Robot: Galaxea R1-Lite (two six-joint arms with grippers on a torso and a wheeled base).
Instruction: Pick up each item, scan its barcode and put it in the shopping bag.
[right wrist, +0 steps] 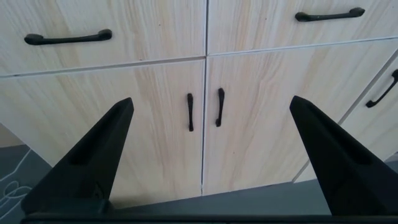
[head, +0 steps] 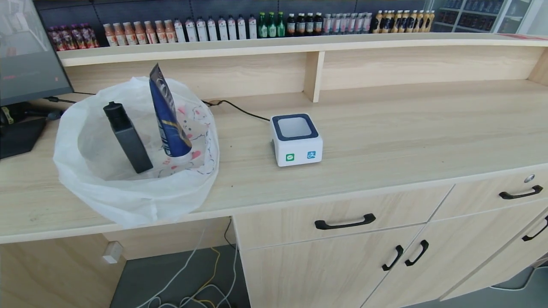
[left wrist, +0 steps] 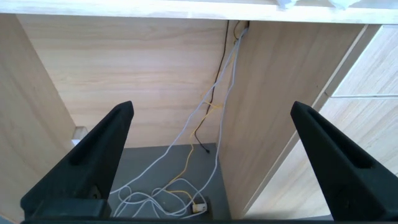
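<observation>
The shopping bag, of thin white plastic, stands on the left part of the desk with its mouth wide open. Inside it are two items: a black bottle that stands tilted, and just beside it a dark blue tube that stands on its cap and leans a little. I cannot tell if the two touch each other.

To the right of the bag, apart from it, the white scanner sits on the desk with its window facing up. A black cable runs over the desk from behind the scanner toward the back of the bag. At the far left is a dark monitor, and on the shelf behind the desk stand rows of bottles.

The left fingers are spread wide and hold nothing; they are lower than the desk top and face the open space under it, where loose wires lie on the floor. The right fingers are spread wide too, with nothing between them, and face the cabinet doors with black handles under the desk
</observation>
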